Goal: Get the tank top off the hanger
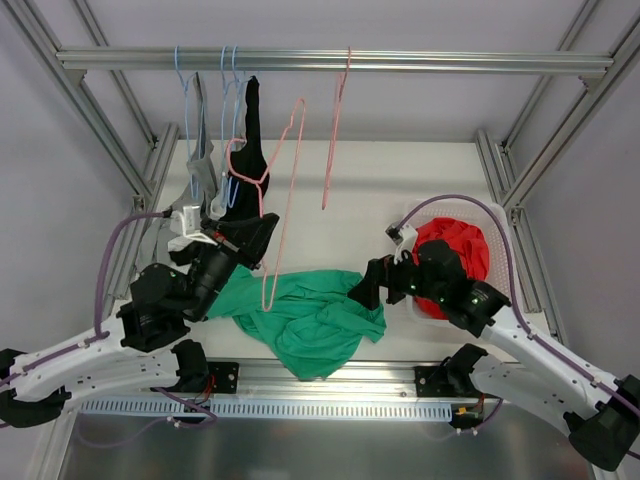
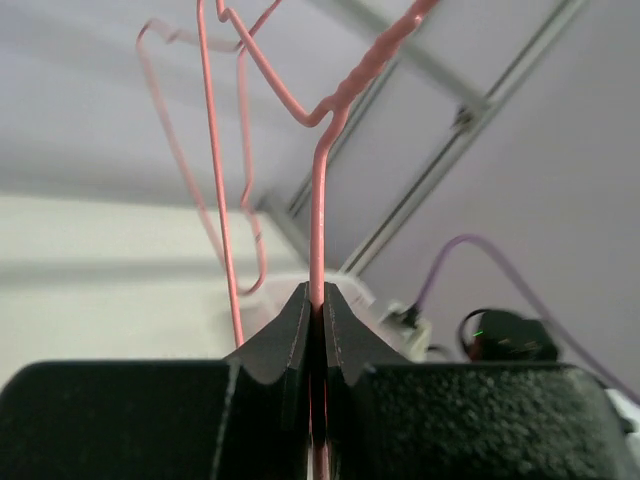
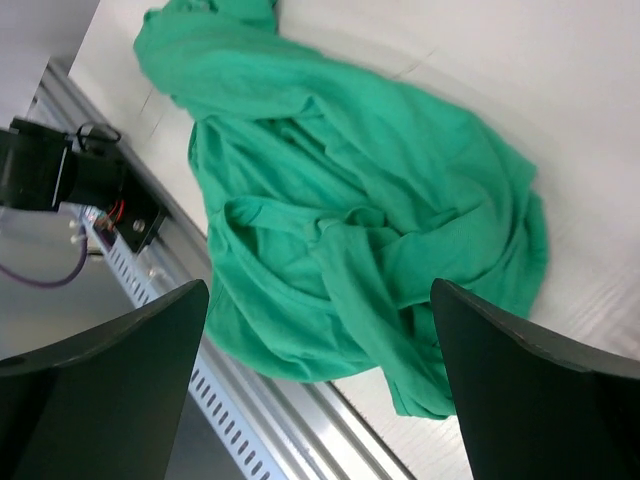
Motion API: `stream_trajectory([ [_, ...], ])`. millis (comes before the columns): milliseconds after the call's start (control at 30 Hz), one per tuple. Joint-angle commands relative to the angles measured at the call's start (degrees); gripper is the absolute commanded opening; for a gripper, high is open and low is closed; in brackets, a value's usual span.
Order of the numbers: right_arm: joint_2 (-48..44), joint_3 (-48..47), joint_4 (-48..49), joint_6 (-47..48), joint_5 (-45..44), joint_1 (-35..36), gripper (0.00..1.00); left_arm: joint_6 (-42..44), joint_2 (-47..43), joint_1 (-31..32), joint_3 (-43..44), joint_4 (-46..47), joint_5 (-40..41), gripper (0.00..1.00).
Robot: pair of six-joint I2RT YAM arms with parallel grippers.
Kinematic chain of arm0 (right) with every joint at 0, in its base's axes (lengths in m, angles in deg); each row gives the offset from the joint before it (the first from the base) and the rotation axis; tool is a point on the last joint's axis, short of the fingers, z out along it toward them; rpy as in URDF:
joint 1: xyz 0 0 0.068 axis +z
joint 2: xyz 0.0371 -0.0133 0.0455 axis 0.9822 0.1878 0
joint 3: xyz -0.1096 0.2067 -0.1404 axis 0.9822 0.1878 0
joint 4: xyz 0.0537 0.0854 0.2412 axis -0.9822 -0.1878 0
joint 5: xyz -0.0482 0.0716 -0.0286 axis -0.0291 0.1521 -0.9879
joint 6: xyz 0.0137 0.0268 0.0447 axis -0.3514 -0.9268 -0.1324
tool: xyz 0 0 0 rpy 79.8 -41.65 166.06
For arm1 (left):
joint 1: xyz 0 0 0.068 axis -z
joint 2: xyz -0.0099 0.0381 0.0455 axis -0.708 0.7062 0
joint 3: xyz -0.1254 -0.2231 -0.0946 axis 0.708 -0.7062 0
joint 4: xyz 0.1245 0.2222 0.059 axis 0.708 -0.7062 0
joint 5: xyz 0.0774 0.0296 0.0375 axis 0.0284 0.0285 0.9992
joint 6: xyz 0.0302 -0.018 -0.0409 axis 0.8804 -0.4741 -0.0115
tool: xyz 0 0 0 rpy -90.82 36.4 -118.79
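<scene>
The green tank top (image 1: 310, 310) lies crumpled on the table near the front edge, off the hanger; it fills the right wrist view (image 3: 350, 220). My left gripper (image 1: 262, 232) is shut on the wire of a bare pink hanger (image 1: 266, 300) and holds it upright above the table's left side; in the left wrist view the wire (image 2: 318, 220) runs up from between the closed pads (image 2: 316, 300). My right gripper (image 1: 362, 290) is open and empty, hovering just right of and above the tank top, jaws wide apart (image 3: 320, 290).
A white basket (image 1: 450, 205) with a red garment (image 1: 455, 250) stands at the right. The overhead rail (image 1: 330, 60) carries blue hangers (image 1: 185, 80), a grey garment (image 1: 203, 170), a black garment (image 1: 248, 150) and another pink hanger (image 1: 335, 130).
</scene>
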Motion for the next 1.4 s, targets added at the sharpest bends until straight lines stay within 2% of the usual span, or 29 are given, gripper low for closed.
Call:
stream_trajectory([
  [0,-3.9,-1.5,1.2,-0.6,-8.3,0.2,1.0,-7.9,4.5,0.6,4.8,-15.6,8.8,0.0],
  [133,-3.9,-3.4,-0.4,-0.8,-8.2,0.2,0.99,-10.5,9.4,0.5,10.3,-19.9,11.4,0.0],
  [267,-4.2,-3.8,-1.2,-0.8,-7.9,0.2,0.99,-5.1,19.7,-3.3,21.9,-20.7,8.4,0.0],
  [300,-4.3,-3.9,-1.3,-0.8,-7.9,0.2,0.99,-4.9,24.7,-5.0,27.9,-22.4,4.9,0.0],
  [400,-6.1,-4.0,-1.7,-1.0,-7.9,0.2,0.99,-5.9,33.8,-12.7,38.1,-25.5,-4.2,0.0],
  [500,-8.5,-3.8,-2.5,-0.8,-8.6,0.2,1.0,-6.0,42.1,-18.2,47.9,-29.1,-7.7,0.0],
  [700,-11.0,-4.8,-4.5,0.2,-10.2,0.2,0.99,-6.0,53.5,-24.5,59.6,-32.2,-17.6,0.0],
  [833,-10.6,-5.8,-4.6,0.3,-10.0,0.2,1.0,-5.5,58.3,-24.8,63.1,-33.2,-21.6,0.0],
  [1033,-9.6,-5.6,-4.5,0.9,-10.0,0.2,1.0,-6.7,60.9,-24.8,61.7,-33.7,-23.4,0.0],
  [1267,-7.4,-3.5,-2.0,0.9,-7.6,0.2,0.99,-8.2,58.5,-24.8,56.8,-34.2,-19.5,0.01],
  [1333,-6.1,-1.9,0.4,1.1,-5.6,0.2,0.99,-7.9,57.5,-24.8,55.7,-34.2,-18.8,0.14],
  [1367,-3.9,-1.5,1.1,1.4,-4.9,0.3,1.0,-7.8,55.6,-24.8,54.8,-34.2,-18.5,0.26],
])
